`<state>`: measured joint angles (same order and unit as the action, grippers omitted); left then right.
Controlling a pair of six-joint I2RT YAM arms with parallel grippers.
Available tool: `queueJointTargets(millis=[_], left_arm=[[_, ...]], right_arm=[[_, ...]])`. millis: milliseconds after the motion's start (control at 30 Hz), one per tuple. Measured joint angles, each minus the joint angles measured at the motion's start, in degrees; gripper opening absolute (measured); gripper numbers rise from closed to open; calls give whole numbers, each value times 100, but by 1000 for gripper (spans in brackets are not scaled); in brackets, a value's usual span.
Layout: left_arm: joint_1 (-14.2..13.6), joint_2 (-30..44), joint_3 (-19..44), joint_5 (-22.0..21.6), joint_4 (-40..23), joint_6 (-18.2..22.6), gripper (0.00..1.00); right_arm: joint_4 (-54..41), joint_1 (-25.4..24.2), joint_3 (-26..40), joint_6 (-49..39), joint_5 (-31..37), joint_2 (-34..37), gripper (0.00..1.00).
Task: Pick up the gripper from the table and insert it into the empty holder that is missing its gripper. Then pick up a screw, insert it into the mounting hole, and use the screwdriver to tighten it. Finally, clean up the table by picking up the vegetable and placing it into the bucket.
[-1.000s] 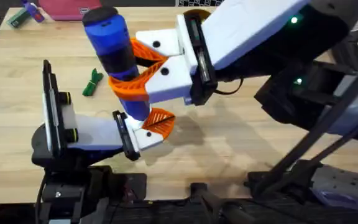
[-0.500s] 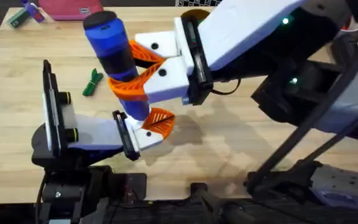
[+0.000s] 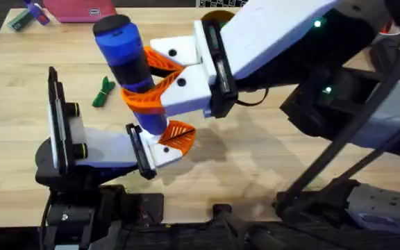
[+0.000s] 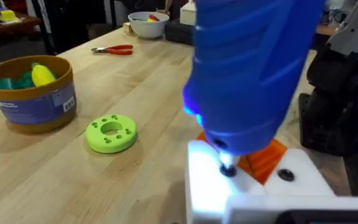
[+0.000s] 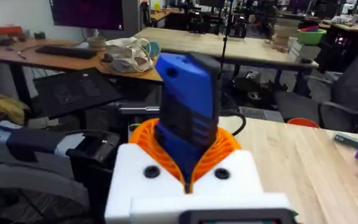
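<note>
Pale wooden table (image 3: 269,160) in an office of desks and monitors. Right gripper (image 3: 148,80), orange pads clamping the blue pen-shaped electric screwdriver (image 3: 127,59) mid-barrel, bearing its tip down onto the left gripper's (image 4: 253,180) white mount; left fingers' spread impossible to tell. Rigid, smooth, likely top-heavy, needing a firm squeeze. Bucket (image 4: 30,93) label unreadable.

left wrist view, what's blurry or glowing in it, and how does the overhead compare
Left wrist: the screwdriver looms close and soft-edged, a blue light glowing low on its body; the bucket and green disc behind are sharper. Overhead: the right arm's white housing is large and in focus, and the vegetable farther off reads clear too.
</note>
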<state>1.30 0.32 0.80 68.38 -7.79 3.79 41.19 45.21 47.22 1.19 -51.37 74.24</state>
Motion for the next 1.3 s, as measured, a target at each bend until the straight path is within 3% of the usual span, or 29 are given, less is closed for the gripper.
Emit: queueJointTargets(millis=[467, 900, 1067, 1167, 1300], left_arm=[[0, 0, 0, 0, 4, 7, 7], [0, 0, 0, 2, 2, 4, 7], [0, 0, 0, 2, 2, 4, 7], [0, -1, 0, 2, 2, 4, 7], [0, -2, 0, 2, 2, 4, 7]], right_arm=[[237, 2, 84, 184, -105, 99, 23], [-50, 4, 1246, 223, -122, 101, 23], [-1566, -79, 1645, 48, -111, 98, 23], [-3368, -261, 2097, -301, 182, 90, 23], [-5861, -539, 2871, -1054, 1251, 83, 23]])
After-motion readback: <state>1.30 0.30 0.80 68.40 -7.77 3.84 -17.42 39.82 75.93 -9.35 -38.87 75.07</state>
